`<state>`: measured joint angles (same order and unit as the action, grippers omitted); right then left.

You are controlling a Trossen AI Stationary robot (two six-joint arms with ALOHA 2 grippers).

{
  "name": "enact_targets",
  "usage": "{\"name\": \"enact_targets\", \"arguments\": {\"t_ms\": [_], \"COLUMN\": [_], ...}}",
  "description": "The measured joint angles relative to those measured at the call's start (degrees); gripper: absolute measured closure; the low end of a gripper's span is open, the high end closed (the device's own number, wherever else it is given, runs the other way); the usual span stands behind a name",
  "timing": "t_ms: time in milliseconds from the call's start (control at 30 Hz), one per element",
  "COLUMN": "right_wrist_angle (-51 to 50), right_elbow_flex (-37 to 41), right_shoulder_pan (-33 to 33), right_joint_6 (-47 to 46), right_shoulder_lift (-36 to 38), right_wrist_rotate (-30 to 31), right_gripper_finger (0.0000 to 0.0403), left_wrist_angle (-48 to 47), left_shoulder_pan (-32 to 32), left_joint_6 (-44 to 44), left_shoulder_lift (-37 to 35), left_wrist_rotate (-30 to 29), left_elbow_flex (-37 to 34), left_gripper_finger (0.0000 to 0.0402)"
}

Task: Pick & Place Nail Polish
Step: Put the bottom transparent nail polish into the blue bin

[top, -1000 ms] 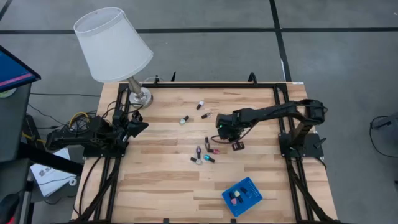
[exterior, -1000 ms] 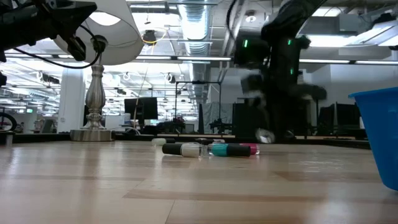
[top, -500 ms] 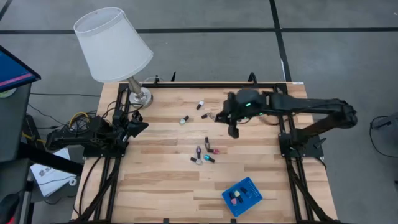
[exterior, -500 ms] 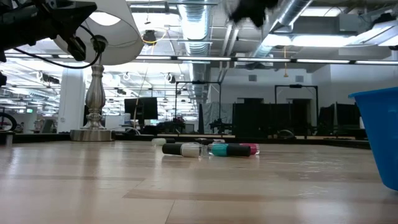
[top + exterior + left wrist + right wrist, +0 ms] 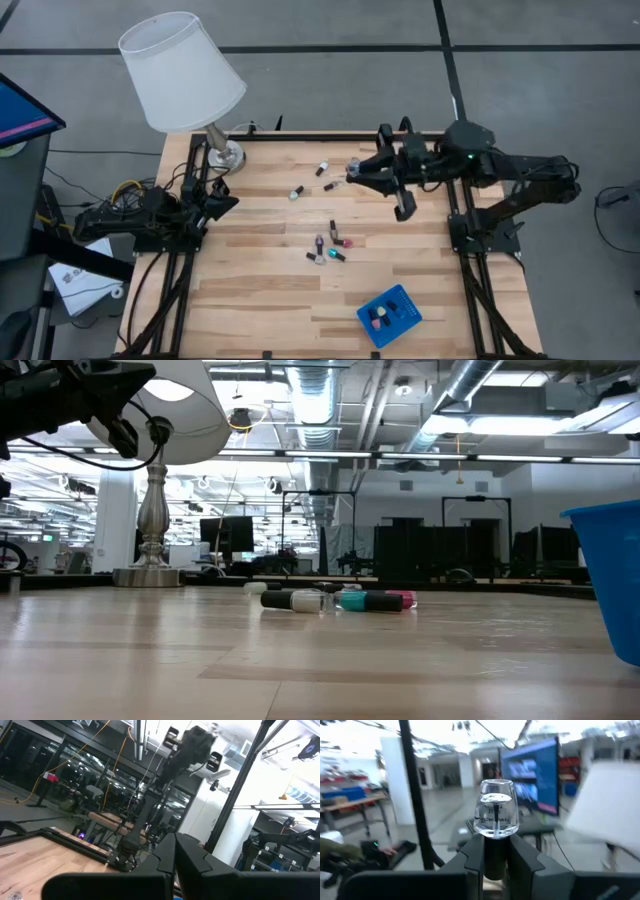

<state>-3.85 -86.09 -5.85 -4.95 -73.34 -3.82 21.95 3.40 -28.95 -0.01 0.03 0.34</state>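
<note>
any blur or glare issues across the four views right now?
Right wrist view: background smeared, held nail polish bottle fairly sharp between the right pincer fingers. Left wrist view: ceiling lights blown out. Low view: far bottles soft. High view: clean, even light.

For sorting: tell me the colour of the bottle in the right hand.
Clear glass body on a black cap, held by the right hand; the nail polish bottle shows best in the right wrist view.

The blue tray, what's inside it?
The blue tray holds at least three small nail polish bottles, one with a pink body; the low view shows only its outer wall, so nothing inside shows there.
</note>
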Motion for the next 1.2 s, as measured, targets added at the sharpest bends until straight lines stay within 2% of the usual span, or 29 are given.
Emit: {"name": "enact_targets", "arguments": {"t_ms": [367,500,667,767,867,1033,1200], "right_wrist_angle": [15.8,17.2,17.3,13.7,5.6,-9.5,-20.7], "right_elbow_flex": [-5.3,-9.6,-17.6,-23.1,-28.9,-39.2,-48.9], "right_shoulder_pan": [-7.5,-9.7,-11.9,-13.0,-13.7,-13.9,-13.1], "right_joint_6": [2.5,2.5,2.4,1.9,1.9,2.4,8.5], "right_shoulder_lift": [-6.1,-10.0,-16.6,-20.6,-24.2,-30.7,-36.3], "right_wrist_rotate": [-1.5,-2.6,-8.1,-9.6,-9.2,-3.5,1.3], "right_gripper_finger": [0.0358,0.0358,0.0358,0.0358,0.0358,0.0358,0.0358], "left_wrist_angle": [0.0,0.0,0.0,0.0,0.0,0.0,0.1], "left_shoulder_pan": [0.0,0.0,0.0,0.0,0.0,0.0,0.0], "left_joint_6": [0.0,0.0,0.0,0.0,0.0,0.0,0.0], "left_shoulder_lift": [0.0,0.0,0.0,0.0,0.0,0.0,0.0], "left_wrist_rotate": [0.0,0.0,0.0,0.0,0.0,0.0,0.0], "left_elbow_flex": [0.0,0.0,0.0,0.0,0.0,0.0,0.0], "left_gripper_finger": [0.0401,0.0401,0.0401,0.0401,0.0401,0.0401,0.0401]}}
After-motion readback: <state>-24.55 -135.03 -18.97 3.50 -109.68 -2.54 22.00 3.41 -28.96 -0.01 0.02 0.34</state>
